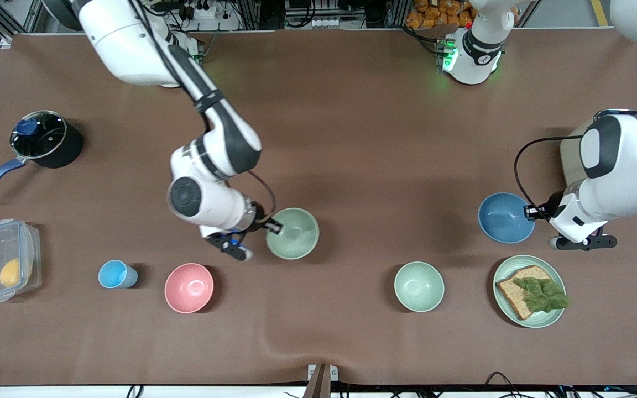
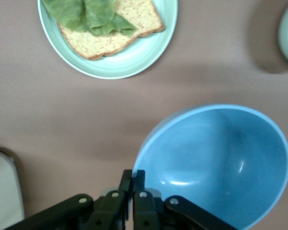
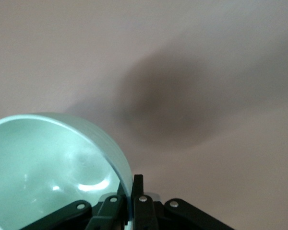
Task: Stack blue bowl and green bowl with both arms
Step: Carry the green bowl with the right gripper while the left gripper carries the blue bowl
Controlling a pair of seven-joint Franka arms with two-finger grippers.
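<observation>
My right gripper (image 1: 273, 225) is shut on the rim of the sage-green bowl (image 1: 292, 233) near the middle of the table. In the right wrist view the gripper (image 3: 132, 184) pinches the green bowl's (image 3: 48, 167) wall, and the bowl hangs tilted above its shadow. My left gripper (image 1: 534, 211) is shut on the rim of the blue bowl (image 1: 505, 217) toward the left arm's end. In the left wrist view the gripper (image 2: 133, 179) clamps the blue bowl's (image 2: 216, 163) edge, and the bowl is tilted.
A paler mint-green bowl (image 1: 419, 286) and a green plate (image 1: 509, 265) with bread and lettuce lie nearer the front camera than the blue bowl. A pink bowl (image 1: 188, 287), small blue cup (image 1: 116, 274), plastic box (image 1: 3, 260) and pot (image 1: 45, 138) are toward the right arm's end.
</observation>
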